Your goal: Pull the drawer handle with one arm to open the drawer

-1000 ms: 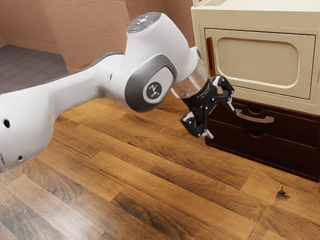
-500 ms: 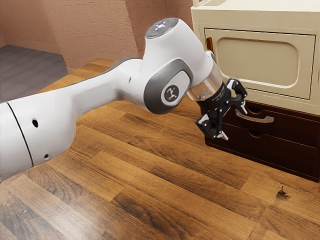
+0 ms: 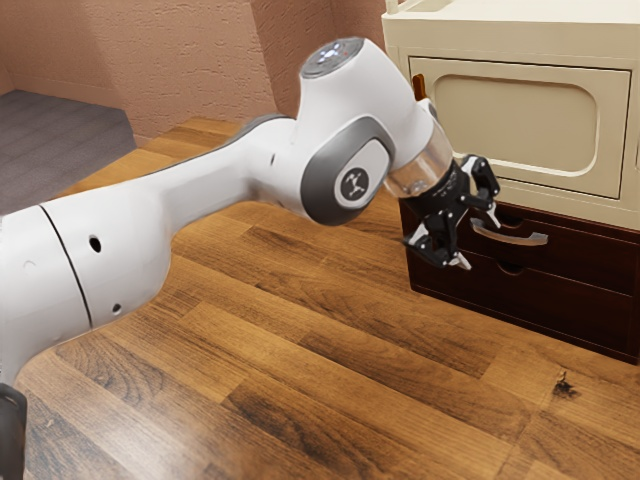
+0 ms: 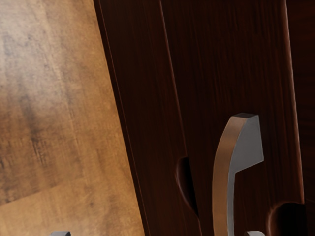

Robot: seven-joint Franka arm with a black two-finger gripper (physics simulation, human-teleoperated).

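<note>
In the last half second my arm (image 3: 345, 165) has carried the gripper (image 3: 478, 238) a little farther toward the exterior view's right, a shorter move than the one just before it. I'm now right up by the dark drawer unit, with the fingertips near the left end of the silver handle (image 3: 510, 234) as the exterior view has it. The fingers stand spread, one above the other, pinching nothing; whether either one brushes the metal I can't tell from here.

The handle hasn't shifted at all: it sits on the front of the upper drawer (image 3: 585, 256), and that drawer is shut, just as it was. So all I have gained is reach; the pulling is yet to begin. The lower drawer (image 3: 560, 304) is closed too, under it.

From the wrist, the handle's curved bar lies across the gap between the fingers, closer to the upper finger than to the lower one. I read that as my hand being slightly low. I'd want to raise it a touch and ease in until the bar sits deep between the fingers, then close and draw straight back from the front. If I press on as I am, the upper finger could bump the bar or slip past it.
</note>
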